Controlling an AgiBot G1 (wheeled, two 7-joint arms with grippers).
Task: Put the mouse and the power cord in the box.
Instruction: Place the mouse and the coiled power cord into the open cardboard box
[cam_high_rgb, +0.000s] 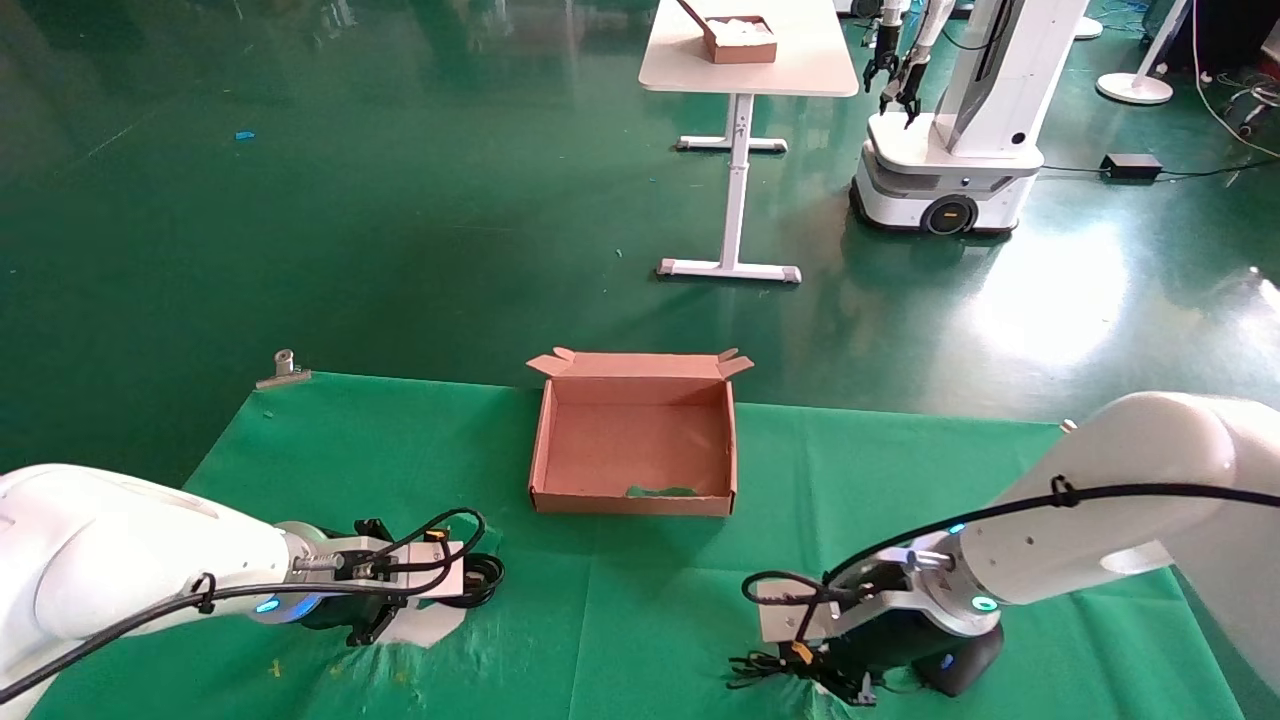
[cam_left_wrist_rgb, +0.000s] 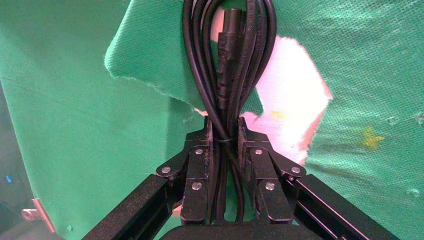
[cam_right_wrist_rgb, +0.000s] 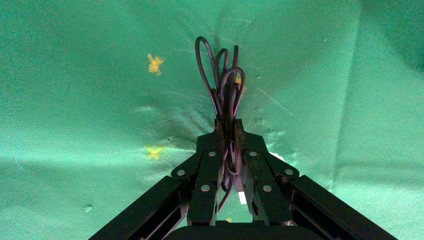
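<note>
The box (cam_high_rgb: 630, 502) lies open at the middle of the green-covered table, lid flap folded back, a notch in its near wall. My left gripper (cam_high_rgb: 478, 580) (cam_left_wrist_rgb: 223, 124) is low over the cloth at the near left, shut on the bundled loops of the power cord (cam_left_wrist_rgb: 227, 60), whose plug end shows among the loops. At the near right, my right gripper (cam_high_rgb: 795, 675) (cam_right_wrist_rgb: 227, 125) is shut on the thin looped wire (cam_right_wrist_rgb: 226, 82) of the mouse (cam_high_rgb: 962, 668). The black mouse body rests on the cloth just under the right wrist.
A tear in the green cloth (cam_left_wrist_rgb: 295, 100) bares the white tabletop beneath the left gripper. A metal clamp (cam_high_rgb: 283, 366) sits at the far left corner. Beyond the table are a white desk with a smaller brown box (cam_high_rgb: 742, 40) and another robot (cam_high_rgb: 950, 150).
</note>
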